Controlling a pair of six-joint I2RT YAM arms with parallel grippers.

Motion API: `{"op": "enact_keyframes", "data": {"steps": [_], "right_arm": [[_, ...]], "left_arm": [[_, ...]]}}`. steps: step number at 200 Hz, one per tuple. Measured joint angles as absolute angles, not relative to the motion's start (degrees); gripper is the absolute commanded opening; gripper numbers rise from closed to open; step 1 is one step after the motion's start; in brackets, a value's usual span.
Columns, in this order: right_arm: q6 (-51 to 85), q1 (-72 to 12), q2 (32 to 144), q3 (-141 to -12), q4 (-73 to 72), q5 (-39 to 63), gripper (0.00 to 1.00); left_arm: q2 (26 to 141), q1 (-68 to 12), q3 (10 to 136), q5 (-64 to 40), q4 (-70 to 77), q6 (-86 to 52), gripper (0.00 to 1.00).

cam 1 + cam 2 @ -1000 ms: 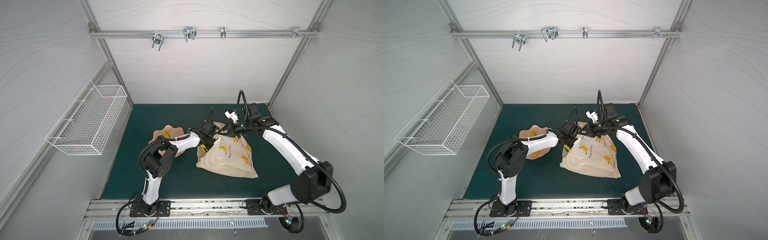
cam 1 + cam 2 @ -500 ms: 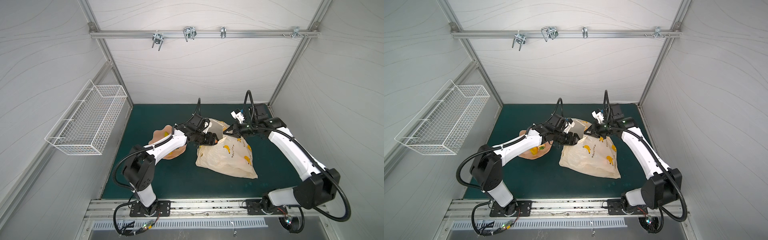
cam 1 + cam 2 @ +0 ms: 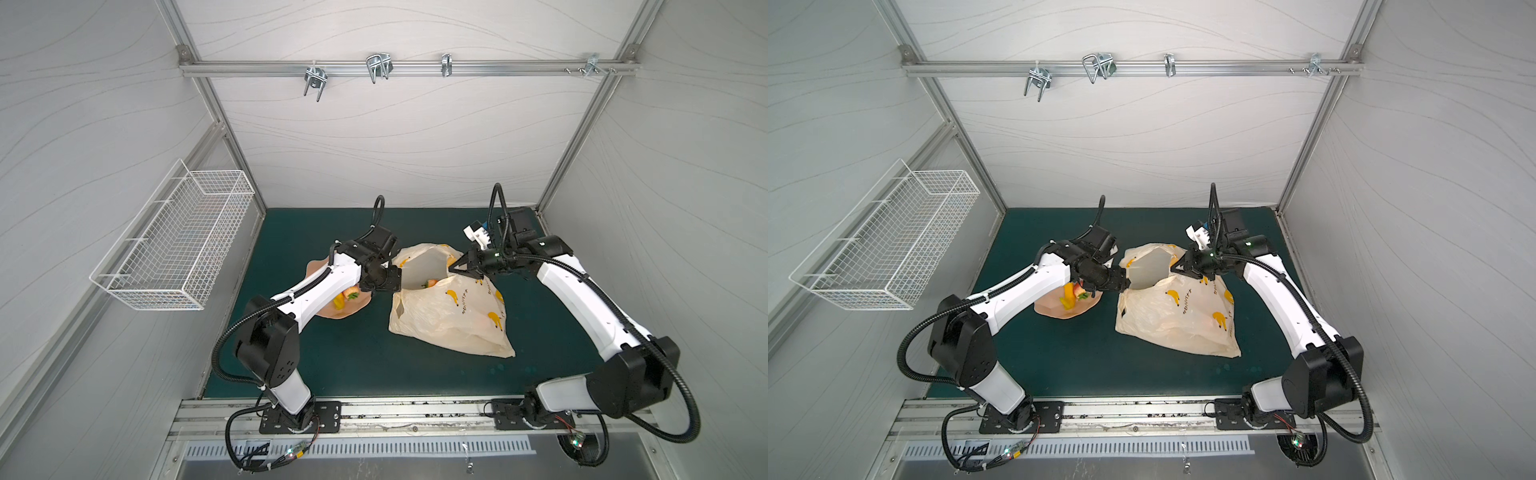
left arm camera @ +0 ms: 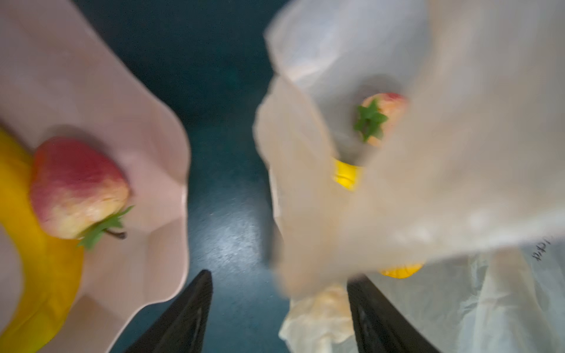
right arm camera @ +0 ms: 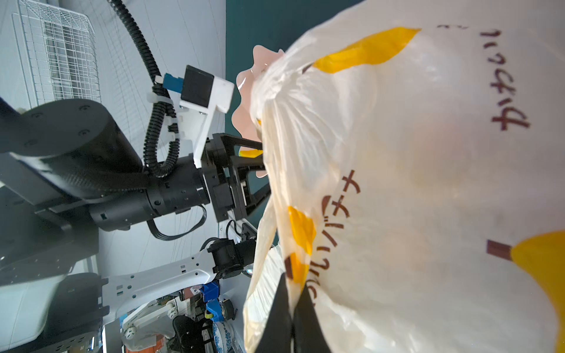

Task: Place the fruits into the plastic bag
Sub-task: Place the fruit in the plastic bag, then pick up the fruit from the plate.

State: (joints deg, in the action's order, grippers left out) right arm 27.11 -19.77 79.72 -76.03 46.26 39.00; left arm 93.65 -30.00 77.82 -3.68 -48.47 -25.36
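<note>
The fruits are split between two places: one strawberry [image 4: 382, 119] already lies inside the plastic bag [image 3: 449, 316], while a second strawberry [image 4: 76, 189] rests against a yellow banana [image 4: 30, 244] on the pink scalloped plate [image 4: 137, 122], just beside the bag on the green mat [image 3: 332, 374]. The right gripper [image 5: 293, 293], fingers pressed together on the bag's rim, holds the mouth lifted and open toward the plate. The left gripper [image 4: 279, 275] hovers over the strip of mat between plate and bag, fingers spread and pinching nothing. The plate's fruit lies to that claw's left, away from the bag, and the left arm is clearly the nearer one. In the left wrist view the strawberry's green cap points toward the claw, with the banana curving behind it, so the strawberry looks the easier next pick.
</note>
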Motion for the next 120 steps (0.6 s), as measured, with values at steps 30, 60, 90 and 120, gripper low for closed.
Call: {"op": "enact_keyframes", "data": {"steps": [30,60,90,120], "right_arm": [[26.98,-19.68,79.81,-76.6,46.85,38.92,0.0],[26.89,-19.62,80.2,-77.45,47.18,38.87,0.0],[26.55,-19.59,81.1,-78.06,47.46,38.85,0.0],[26.48,-19.57,81.84,-78.7,47.68,38.83,0.0]], "left_arm": [[90.7,-24.4,77.89,-0.01,-51.7,-25.78,0.71],[89.6,-18.87,78.59,2.61,-54.63,-25.52,0.7],[90.21,-13.06,80.18,4.23,-56.8,-23.55,0.66],[93.54,-8.75,82.28,5.06,-56.73,-21.1,0.63]]}}
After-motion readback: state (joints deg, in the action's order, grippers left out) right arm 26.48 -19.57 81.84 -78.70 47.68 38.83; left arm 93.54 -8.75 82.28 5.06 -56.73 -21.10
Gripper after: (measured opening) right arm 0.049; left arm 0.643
